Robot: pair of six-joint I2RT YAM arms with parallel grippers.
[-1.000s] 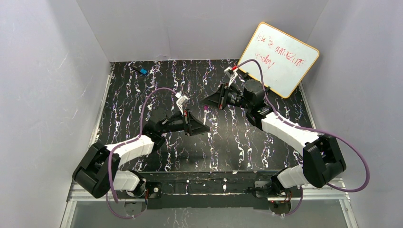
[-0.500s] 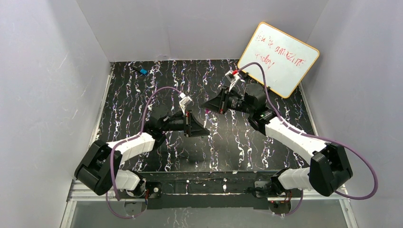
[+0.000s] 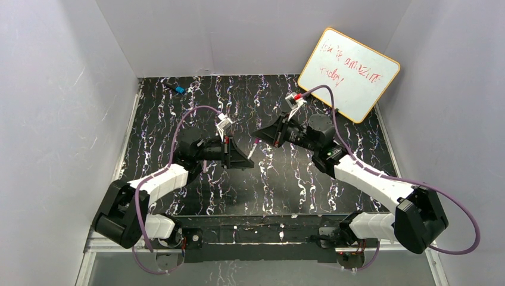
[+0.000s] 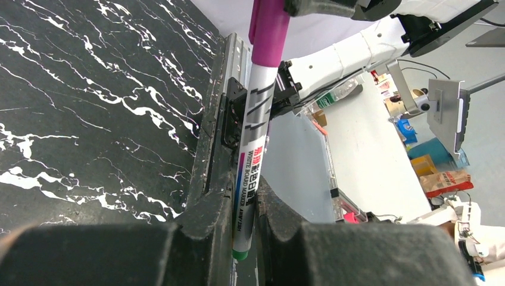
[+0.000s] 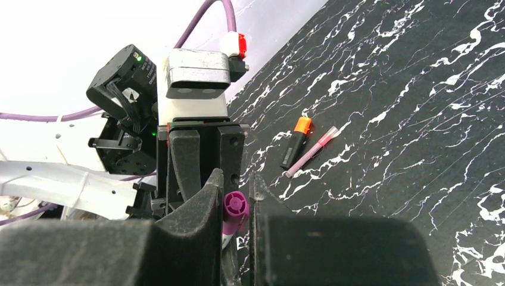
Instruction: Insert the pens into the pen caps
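Black marbled table point(image 3: 298, 179) fills the floor of a white-walled booth, seen from the top camera. A whiteboard point(image 3: 348, 74) with red writing leans in the corner at 2 o'clock, and a blue-ended marker point(image 3: 175, 88) lies alone by the far edge at 11 o'clock. Near the middle, above the surface, the left gripper point(image 3: 244, 159) and right gripper point(image 3: 260, 136) meet nose to nose. The white pen point(image 3: 252, 151) bridges the short gap between them, with its pink end toward 1 o'clock. From the left wrist, that pen runs up from 6 o'clock, and the left jaws are pressed on its lower barrel with its green butt just below them. The magenta cap point(image 4: 268, 30) sits over the pen's upper end at 12 o'clock, where the other arm's fingers come in from the right; how deep the pen sits in it cannot be told. From the right wrist, the right jaws pinch the cap end-on at 6 o'clock, with the left arm's wrist directly behind it. On the table at 2 o'clock from the cap lie the black marker point(image 5: 293, 146), orange end up, and the pink pen point(image 5: 309, 154). They are side by side, close together and roughly parallel.
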